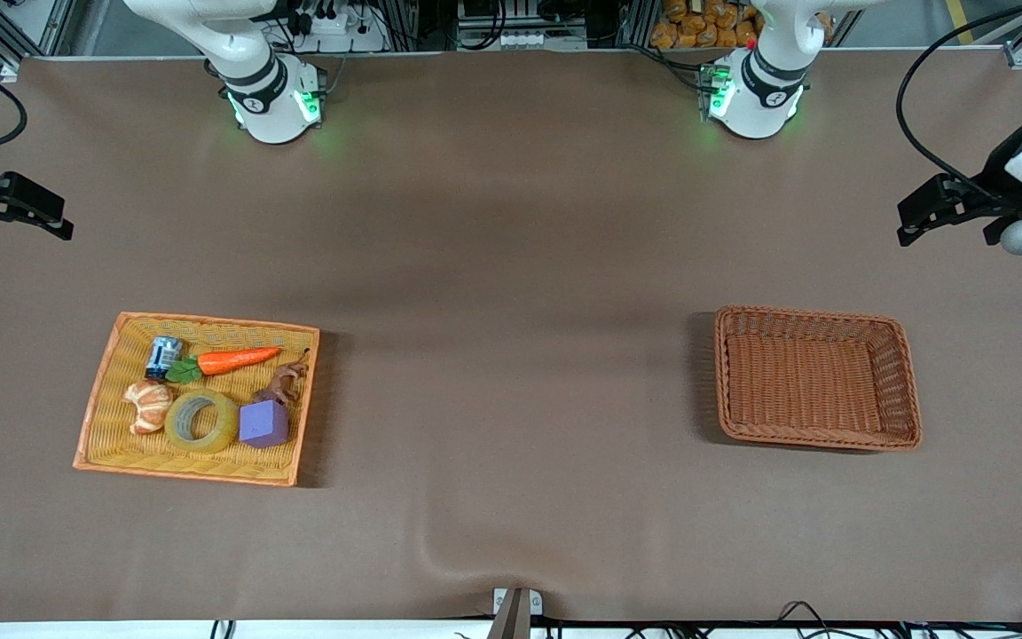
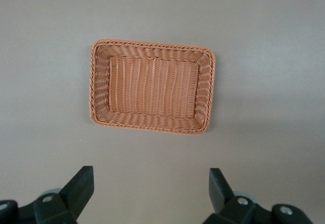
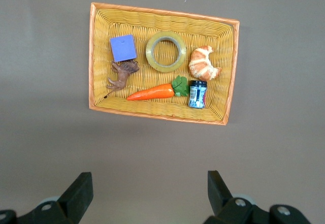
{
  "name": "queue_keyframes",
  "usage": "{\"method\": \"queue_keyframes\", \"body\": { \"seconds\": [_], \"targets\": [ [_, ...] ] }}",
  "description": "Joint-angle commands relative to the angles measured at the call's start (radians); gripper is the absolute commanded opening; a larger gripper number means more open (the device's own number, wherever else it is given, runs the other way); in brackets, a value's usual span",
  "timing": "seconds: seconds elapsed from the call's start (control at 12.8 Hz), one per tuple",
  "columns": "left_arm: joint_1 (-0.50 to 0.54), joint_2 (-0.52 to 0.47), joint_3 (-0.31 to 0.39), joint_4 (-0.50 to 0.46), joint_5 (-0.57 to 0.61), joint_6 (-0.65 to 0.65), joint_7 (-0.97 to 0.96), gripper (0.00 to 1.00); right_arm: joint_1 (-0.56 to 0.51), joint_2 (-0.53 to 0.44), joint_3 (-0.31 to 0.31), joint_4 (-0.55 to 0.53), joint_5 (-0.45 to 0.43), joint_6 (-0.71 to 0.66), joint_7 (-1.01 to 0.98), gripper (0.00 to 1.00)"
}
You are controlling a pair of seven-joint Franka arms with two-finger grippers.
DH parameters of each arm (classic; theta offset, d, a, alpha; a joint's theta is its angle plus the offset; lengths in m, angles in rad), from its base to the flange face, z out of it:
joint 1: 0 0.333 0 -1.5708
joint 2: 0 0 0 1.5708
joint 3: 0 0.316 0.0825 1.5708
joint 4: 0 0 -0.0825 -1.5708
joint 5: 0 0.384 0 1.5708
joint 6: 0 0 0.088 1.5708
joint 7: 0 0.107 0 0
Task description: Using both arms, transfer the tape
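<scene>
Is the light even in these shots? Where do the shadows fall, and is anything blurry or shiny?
Front view: soft overhead light, with dark shadows beside the yellow tray and the brown basket, and green glow at both arm bases. Right wrist view: sharp, the tape shows a faint sheen, no harsh glare. Left wrist view: even light, only the nearby fingers look slightly soft.

Brown table [image 1: 511, 266], cloth w/ a ripple near the front camera edge. On it: orange tray [image 1: 103, 382] toward right arm's end, brown wicker basket [image 1: 906, 382] toward left arm's end, well apart.
</scene>
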Motion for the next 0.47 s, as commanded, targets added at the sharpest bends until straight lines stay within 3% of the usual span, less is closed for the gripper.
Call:
{"method": "queue_keyframes", "body": {
  "seconds": [0.0, 0.39],
  "targets": [
    [0.008, -0.003, 0.02, 0.009, -0.029, -0.017, 0.016, 1.0, 0.006, 0.002, 0.0, -0.002, -0.016, -0.006, 0.019, 1.0],
    [0.008, 0.014, 0.023, 0.009, -0.021, -0.017, 0.019, 1.0, 0.021, 0.002, 0.001, 0.0, -0.013, -0.009, 0.042, 1.0]
  ]
}}
